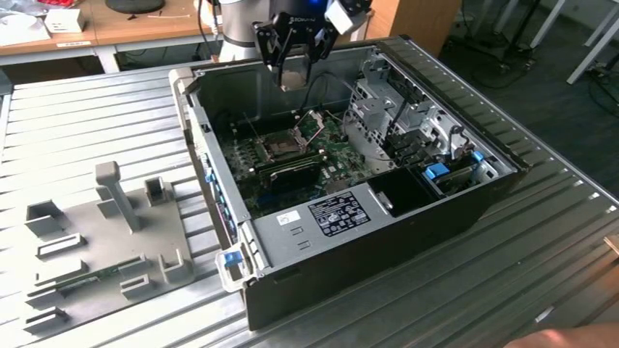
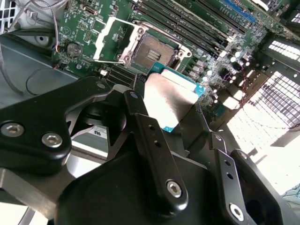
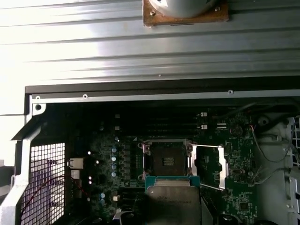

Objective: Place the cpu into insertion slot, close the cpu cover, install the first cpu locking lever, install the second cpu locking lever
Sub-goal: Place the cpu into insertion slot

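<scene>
Above the open computer case (image 1: 387,239), I see my end effector (image 1: 293,78) hanging over the green circuit board (image 1: 334,170), clear of the case walls in the exterior view. It is clenched on the cpu (image 2: 171,96): in the second wrist view the black fingers (image 2: 140,122) press on opposite edges of the chip, whose silvery-tan metal top faces the camera with a teal rim showing around it. In the first wrist view the cpu (image 3: 172,201) hangs just short of the insertion slot (image 3: 168,161), not touching it, and its edges run roughly parallel to the socket's rim.

The insertion slot (image 2: 152,49) sits on the board with its dark centre exposed. The cpu cover (image 2: 110,40) is swung open and lies off to one side of the socket; in the exterior view it stands tilted up (image 1: 312,125) on the socket's far side. Long black memory slots (image 2: 187,18) run beside the socket.

The case lies on its side on the ribbed metal counter (image 1: 97,123), with a grey fixture tray (image 1: 106,239) at the exterior view's left.
</scene>
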Motion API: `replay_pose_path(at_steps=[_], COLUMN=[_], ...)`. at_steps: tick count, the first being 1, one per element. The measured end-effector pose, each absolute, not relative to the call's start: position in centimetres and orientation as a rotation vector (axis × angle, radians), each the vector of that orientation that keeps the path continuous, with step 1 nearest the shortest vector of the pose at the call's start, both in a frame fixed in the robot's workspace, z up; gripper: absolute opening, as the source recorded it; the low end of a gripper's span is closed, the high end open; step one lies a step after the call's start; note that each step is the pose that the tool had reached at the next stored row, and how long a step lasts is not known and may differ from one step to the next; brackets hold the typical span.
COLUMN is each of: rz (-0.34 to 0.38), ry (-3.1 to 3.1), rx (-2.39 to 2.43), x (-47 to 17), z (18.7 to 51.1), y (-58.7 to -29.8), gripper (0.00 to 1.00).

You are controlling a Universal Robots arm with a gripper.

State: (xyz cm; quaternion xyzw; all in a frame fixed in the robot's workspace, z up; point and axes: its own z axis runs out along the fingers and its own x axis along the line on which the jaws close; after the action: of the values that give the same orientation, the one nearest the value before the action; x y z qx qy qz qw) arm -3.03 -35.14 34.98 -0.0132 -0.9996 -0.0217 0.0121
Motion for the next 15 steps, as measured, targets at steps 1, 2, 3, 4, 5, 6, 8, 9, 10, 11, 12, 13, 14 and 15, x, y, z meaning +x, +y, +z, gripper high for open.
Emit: replay_pose_path(at_steps=[1,2,3,4,5,6,8,9,10,11,12,13,14,15], rz=[-0.065,-0.062,-0.062,-0.061,-0.061,-0.061,-0.061,-0.06,-0.059,-0.057,-0.055,-0.052,-0.049,-0.047], ry=[-3.116,-3.116,-3.116,-3.116,-3.117,-3.117,-3.117,-3.117,-3.117,-3.117,-3.117,-3.117,-3.117,-3.117], rx=[-0.041,-0.041,-0.041,-0.041,-0.041,-0.041,-0.041,-0.041,-0.041,-0.041,-0.041,-0.041,-0.041,-0.041], x=[-3.03,-3.03,-3.04,-3.04,-3.04,-3.04,-3.03,-3.03,-3.03,-3.03,-3.03,-3.04,-3.04,-3.04], z=[34.91,34.88,34.88,34.88,34.88,34.88,34.87,34.84,34.81,34.77,34.72,34.63,34.54,34.46], y=[-35.13,-35.14,-35.14,-35.14,-35.14,-35.14,-35.14,-35.13,-35.13,-35.13,-35.13,-35.14,-35.14,-35.14], gripper=[0.54,0.54,0.54,0.54,0.54,0.54,0.54,0.54,0.54,0.54,0.54,0.54,0.54,0.54])
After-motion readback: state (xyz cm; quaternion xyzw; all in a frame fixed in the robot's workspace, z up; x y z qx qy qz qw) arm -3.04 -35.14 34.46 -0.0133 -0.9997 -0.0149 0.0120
